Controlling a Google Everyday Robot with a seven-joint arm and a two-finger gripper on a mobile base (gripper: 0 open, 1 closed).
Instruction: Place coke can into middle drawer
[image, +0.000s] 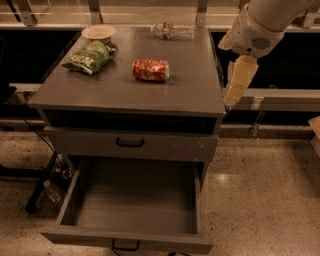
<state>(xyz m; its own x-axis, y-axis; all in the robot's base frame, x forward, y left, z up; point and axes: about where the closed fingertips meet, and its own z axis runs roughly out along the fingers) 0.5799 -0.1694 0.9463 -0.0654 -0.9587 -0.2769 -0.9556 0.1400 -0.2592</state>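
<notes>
The coke can (150, 70) lies on its side on the grey cabinet top (190, 90), near the middle. The middle drawer (135, 200) is pulled out at the bottom of the cabinet, and its flat floor is bare. A black handle (125, 245) sits on its front panel. My gripper (234, 95) hangs pointing down off the cabinet's right edge, to the right of the can and a little nearer to me. It holds nothing that I can see.
A green chip bag (87, 56) and a small bowl (98, 32) sit at the top's left back. A clear water bottle (172, 31) lies at the back. A shut drawer front (131, 144) sits above the open drawer. Cables and a bottle (50, 190) lie on the floor at left.
</notes>
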